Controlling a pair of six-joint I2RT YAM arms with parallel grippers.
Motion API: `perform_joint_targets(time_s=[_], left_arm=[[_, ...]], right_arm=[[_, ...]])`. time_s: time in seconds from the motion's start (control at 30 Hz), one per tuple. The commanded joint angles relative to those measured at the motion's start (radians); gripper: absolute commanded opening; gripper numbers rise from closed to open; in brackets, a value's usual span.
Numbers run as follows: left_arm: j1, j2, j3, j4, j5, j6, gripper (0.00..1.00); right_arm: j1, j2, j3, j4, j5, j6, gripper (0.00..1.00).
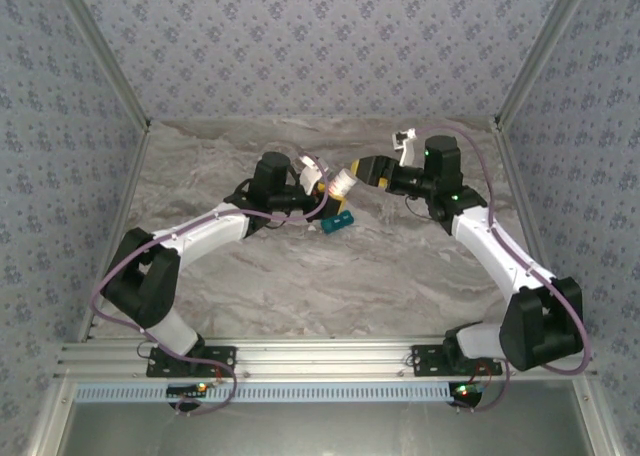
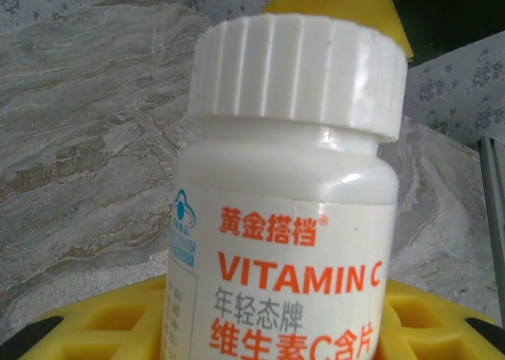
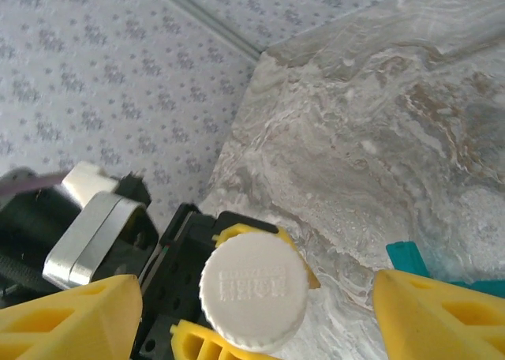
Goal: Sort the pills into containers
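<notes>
Currently my left gripper is clamped on the Vitamin C bottle, with its cap toward my right arm. My right gripper stands spread, one finger either side of the white cap, touching neither. I should centre on the cap, close squarely on its ribs, then twist. The teal pill box lies on the table just below the bottle.

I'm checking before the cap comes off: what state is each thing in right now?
vitamin bottle: capped, held in the left gripper.
white cap: on the bottle, nothing touching it.
left gripper: shut on the vitamin bottle.
right gripper: open, fingers either side of the white cap.
pill box: lying on the table; lid open or shut, cannot tell.
</notes>
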Motion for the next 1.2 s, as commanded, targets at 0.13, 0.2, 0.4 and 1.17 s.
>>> perform_joint_targets(time_s=[0.13, 0.2, 0.4, 1.17], left_arm=[[0.004, -0.033, 0.041, -0.005, 0.006, 0.022, 0.0], [0.003, -0.033, 0.042, -0.005, 0.005, 0.02, 0.0], [0.003, -0.031, 0.04, 0.001, 0.006, 0.015, 0.0], [0.003, -0.049, 0.03, 0.013, 0.028, 0.002, 0.0]], right_arm=[[0.07, 0.033, 0.069, -0.077, 0.156, 0.154, 0.78], [0.095, 0.052, 0.11, -0.122, 0.17, 0.131, 0.77], [0.138, 0.099, 0.149, -0.145, 0.192, 0.122, 0.72], [-0.004, 0.091, -0.022, 0.134, -0.175, -0.15, 0.7]])
